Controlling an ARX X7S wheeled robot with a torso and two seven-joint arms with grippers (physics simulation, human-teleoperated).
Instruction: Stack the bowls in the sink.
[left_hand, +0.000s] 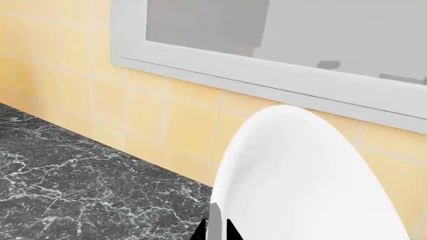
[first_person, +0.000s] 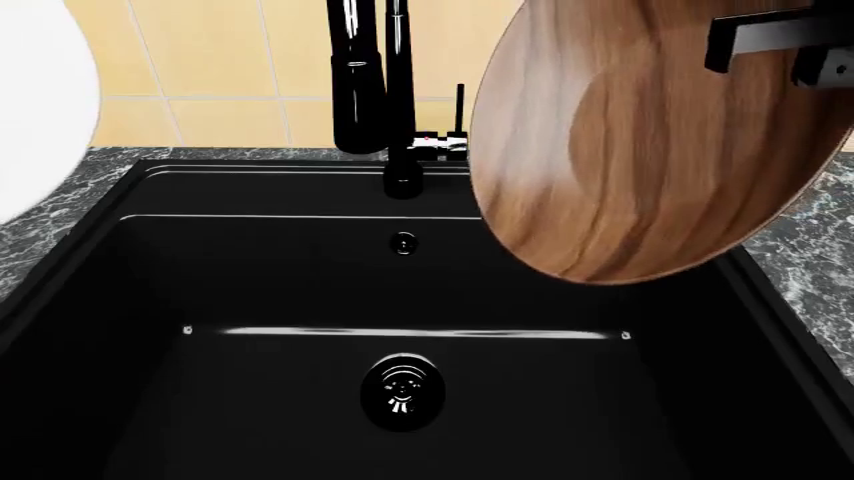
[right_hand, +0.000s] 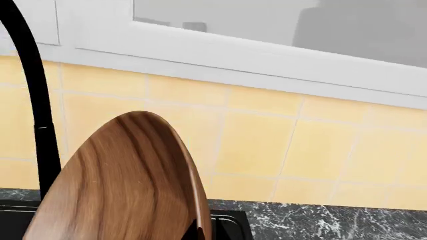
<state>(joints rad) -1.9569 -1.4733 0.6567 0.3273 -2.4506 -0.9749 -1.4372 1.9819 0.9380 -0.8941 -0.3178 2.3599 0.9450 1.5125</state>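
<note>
At far left, the white bowl (first_person: 38, 110) hangs tilted on edge above the marble counter (left_hand: 73, 185), gripped at its rim by the left gripper (left_hand: 217, 231). The black sink (first_person: 160, 400) lies below, its faucet (first_person: 367, 80) upright. At right, the right gripper (first_person: 787, 50) clamps the brown bowl (first_person: 641, 150) aloft, tilted steeply, underside toward the head camera.

No readable text, labels, numbers anywhere
</note>
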